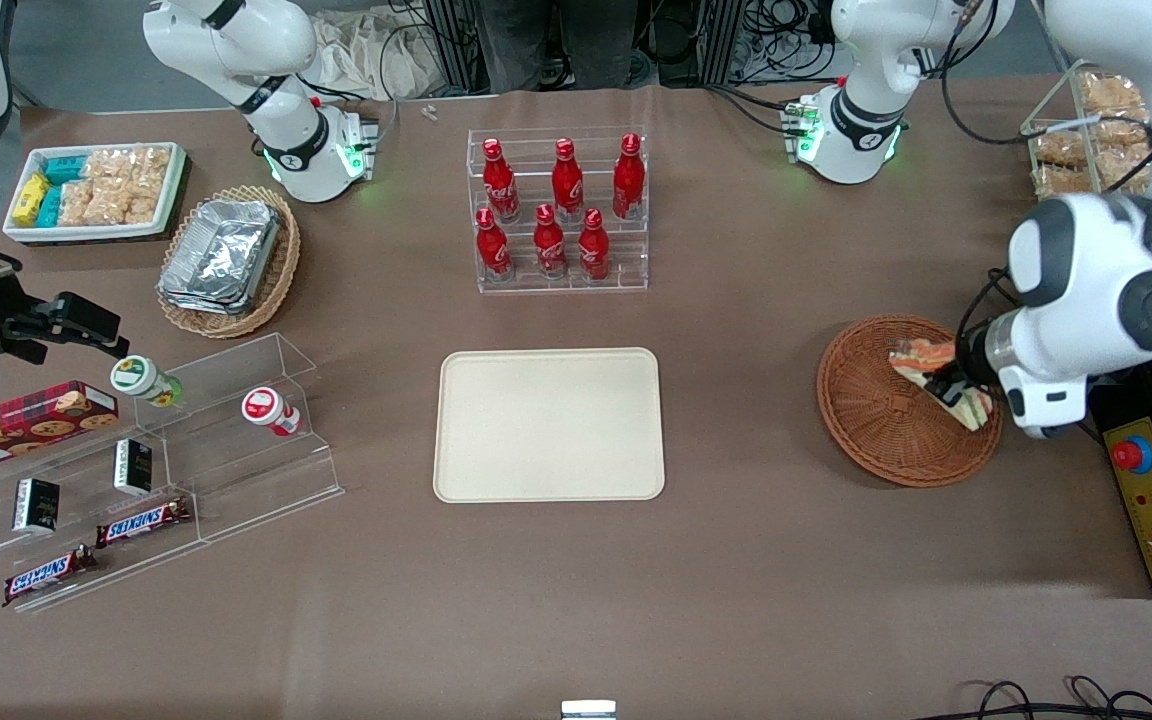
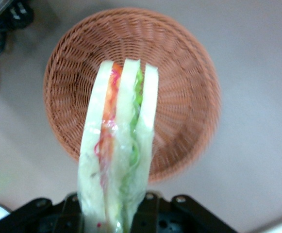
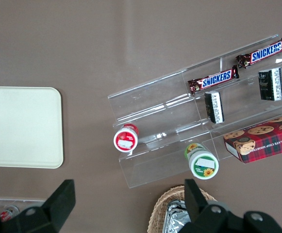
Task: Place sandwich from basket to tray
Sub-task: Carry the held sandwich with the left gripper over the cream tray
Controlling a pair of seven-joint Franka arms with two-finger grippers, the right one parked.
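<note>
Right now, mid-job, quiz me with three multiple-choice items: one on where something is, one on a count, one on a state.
1. Where is the sandwich?
A. on the tray
B. held above the basket
C. on the bottle rack

2. How many red bottles stand in the rack?
A. four
B. six
C. eight

3. What does the tray hold?
A. nothing
B. a sandwich
C. a Snickers bar

Answers: 1 B, the hand grips the sandwich over the basket in the wrist view. 2 B, two rows of three show in the front view. 3 A, its cream surface is bare.
</note>
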